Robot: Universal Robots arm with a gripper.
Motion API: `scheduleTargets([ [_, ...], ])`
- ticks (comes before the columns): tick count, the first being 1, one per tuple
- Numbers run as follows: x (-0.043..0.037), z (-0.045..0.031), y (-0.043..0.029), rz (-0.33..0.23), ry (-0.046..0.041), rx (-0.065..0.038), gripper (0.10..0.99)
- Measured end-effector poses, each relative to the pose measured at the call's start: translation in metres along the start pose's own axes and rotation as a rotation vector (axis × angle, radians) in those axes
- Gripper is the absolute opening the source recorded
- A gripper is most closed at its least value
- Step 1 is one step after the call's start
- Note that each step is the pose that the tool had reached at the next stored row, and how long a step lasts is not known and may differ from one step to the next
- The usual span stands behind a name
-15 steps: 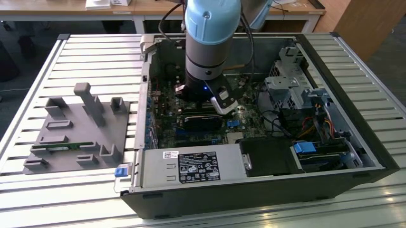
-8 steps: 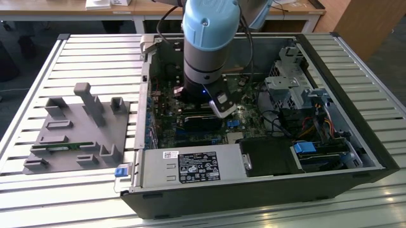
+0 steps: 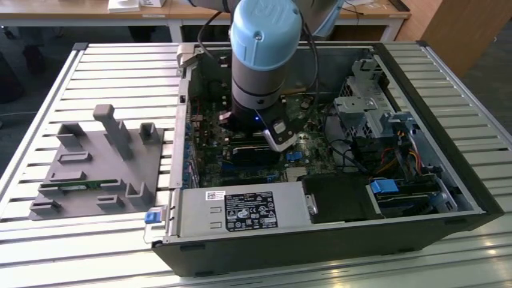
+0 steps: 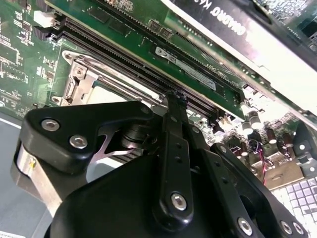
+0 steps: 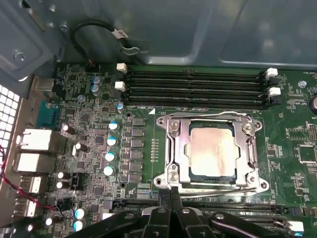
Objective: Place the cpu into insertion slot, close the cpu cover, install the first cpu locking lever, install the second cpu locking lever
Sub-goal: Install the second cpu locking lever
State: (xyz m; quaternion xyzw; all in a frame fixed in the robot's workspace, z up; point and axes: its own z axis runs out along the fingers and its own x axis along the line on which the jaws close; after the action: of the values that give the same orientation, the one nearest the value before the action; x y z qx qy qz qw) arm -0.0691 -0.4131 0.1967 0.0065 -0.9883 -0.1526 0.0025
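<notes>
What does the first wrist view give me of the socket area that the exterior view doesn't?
First wrist view alone: the cpu seated in the insertion slot, the cpu cover closed flat around it, and the gripper at the cover's near edge.

Exterior view alone: the open computer case, the grey fixture tray at the exterior view's left, and the arm standing over the socket, hiding it.

Both: the green circuit board.

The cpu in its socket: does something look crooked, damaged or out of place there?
Nothing stands out. In the first wrist view the cpu lies flat and square in the insertion slot, and the cpu cover sits closed around it, its edges parallel to the chip. The claw is at the cover's near edge.
</notes>
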Motion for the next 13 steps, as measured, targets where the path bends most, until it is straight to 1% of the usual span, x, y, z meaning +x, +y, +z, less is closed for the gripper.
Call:
scheduleTargets([
  [4,0.0005,0.0025,-0.0008,0.0,0.0001,-0.008,0.106],
  [10,0.0014,0.0049,-0.0015,0.0,-0.0002,-0.024,0.106],
  [13,0.0029,0.0059,-0.0018,0.0,-0.0004,-0.029,0.106],
])
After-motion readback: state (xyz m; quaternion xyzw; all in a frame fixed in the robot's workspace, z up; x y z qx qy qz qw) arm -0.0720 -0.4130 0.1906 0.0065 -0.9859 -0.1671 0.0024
